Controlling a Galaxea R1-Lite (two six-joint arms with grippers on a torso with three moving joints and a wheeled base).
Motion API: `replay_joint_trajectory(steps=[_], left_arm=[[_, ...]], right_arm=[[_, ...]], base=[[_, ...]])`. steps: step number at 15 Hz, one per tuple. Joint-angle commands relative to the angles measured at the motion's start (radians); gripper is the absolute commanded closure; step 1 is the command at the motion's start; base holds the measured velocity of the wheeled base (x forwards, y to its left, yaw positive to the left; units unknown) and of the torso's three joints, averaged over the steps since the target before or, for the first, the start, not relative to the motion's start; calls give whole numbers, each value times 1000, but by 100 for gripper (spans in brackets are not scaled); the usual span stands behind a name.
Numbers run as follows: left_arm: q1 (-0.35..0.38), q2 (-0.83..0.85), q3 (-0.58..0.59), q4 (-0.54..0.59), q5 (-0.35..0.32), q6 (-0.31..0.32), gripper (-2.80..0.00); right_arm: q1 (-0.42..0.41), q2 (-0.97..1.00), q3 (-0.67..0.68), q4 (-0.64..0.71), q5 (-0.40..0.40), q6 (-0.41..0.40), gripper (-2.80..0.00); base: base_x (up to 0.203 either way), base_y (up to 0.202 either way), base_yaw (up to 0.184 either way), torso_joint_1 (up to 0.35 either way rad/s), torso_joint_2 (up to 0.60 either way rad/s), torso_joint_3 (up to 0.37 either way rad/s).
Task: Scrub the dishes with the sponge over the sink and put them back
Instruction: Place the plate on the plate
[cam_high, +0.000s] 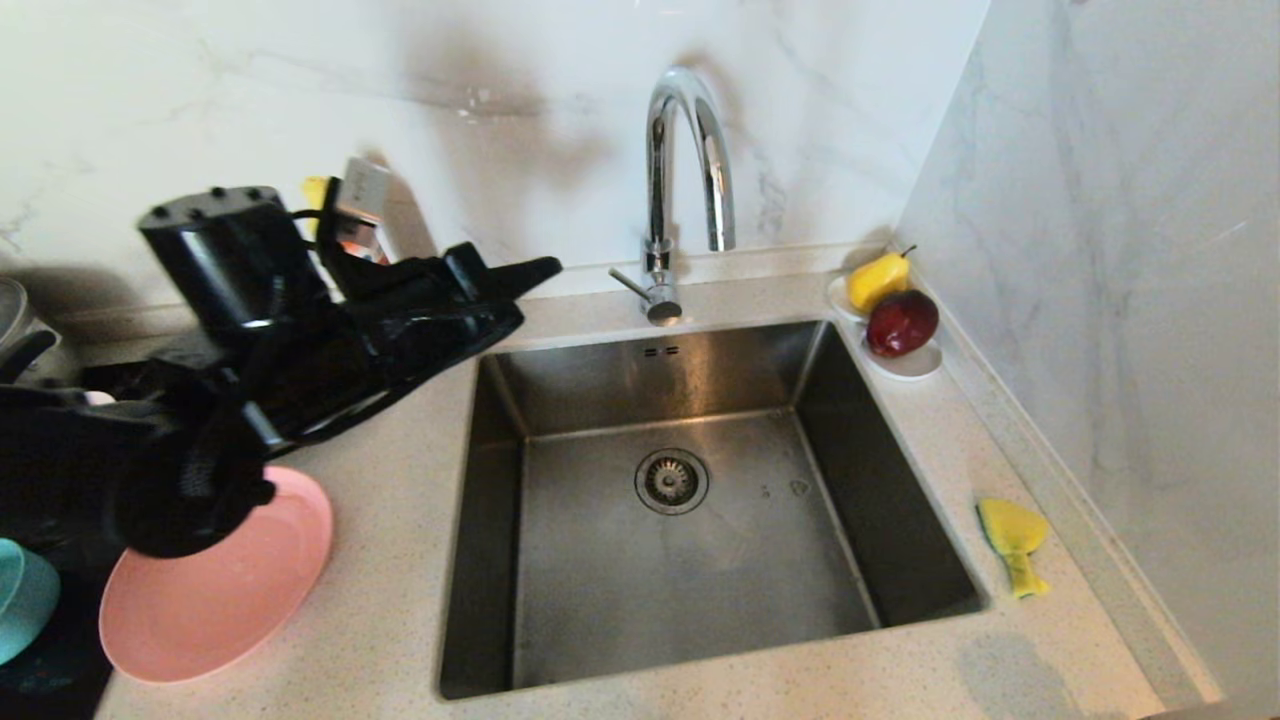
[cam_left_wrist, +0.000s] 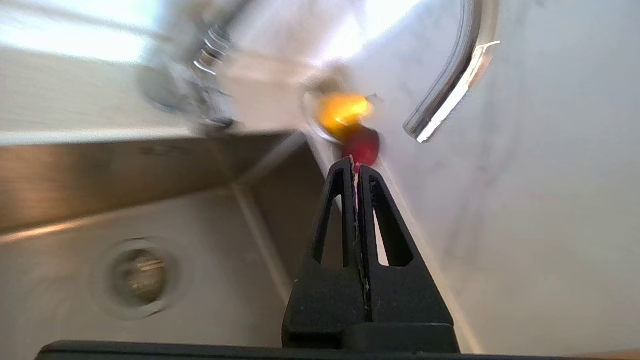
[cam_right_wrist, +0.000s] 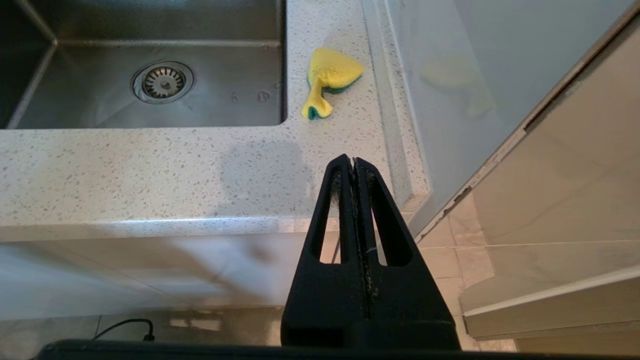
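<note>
Countertop (cam_high: 400, 500): pink plate (cam_high: 215, 600) head-only | sponge (cam_right_wrist: 327, 80) unheld | left pincer (cam_left_wrist: 356, 162), right pincer (cam_right_wrist: 353, 161) closed, empty

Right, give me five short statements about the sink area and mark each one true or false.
1. The sponge lies on the counter to the right of the sink. True.
2. The pink plate sits inside the sink. False: it rests on the counter to the left.
3. The left gripper has its jaws shut, holding nothing. True.
4. The right gripper grips the sponge. False: it is shut, clear of the sponge.
5. The basin holds a bowl. False: only the drain strainer shows.
</note>
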Motion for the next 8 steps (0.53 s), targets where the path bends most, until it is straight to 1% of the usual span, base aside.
replay_joint_trajectory(steps=[1, 2, 3, 4, 5, 6, 8], left_arm=[[2, -348, 96, 200, 126, 101, 0], [2, -430, 122, 304, 226, 164, 0], [4, -505, 146, 415, 381, 226, 0], [5, -550, 163, 500, 558, 263, 0], [7, -574, 171, 557, 697, 289, 0], [9, -591, 169, 598, 813, 308, 0], [13, -595, 132, 621, 1072, 339, 0]], right_arm=[[-1, 1, 0, 0, 0, -1, 0], [-1, 1, 0, 0, 0, -1, 0], [-1, 1, 0, 0, 0, -1, 0], [-1, 1, 0, 0, 0, -1, 0], [-1, 1, 0, 0, 0, -1, 0], [-1, 1, 0, 0, 0, -1, 0], [-1, 1, 0, 0, 0, -1, 0]], base=[[0, 0, 0, 0, 0, 0], [0, 0, 0, 0, 0, 0], [0, 0, 0, 0, 0, 0], [0, 0, 0, 0, 0, 0], [0, 0, 0, 0, 0, 0], [0, 0, 0, 0, 0, 0], [0, 0, 0, 0, 0, 0]])
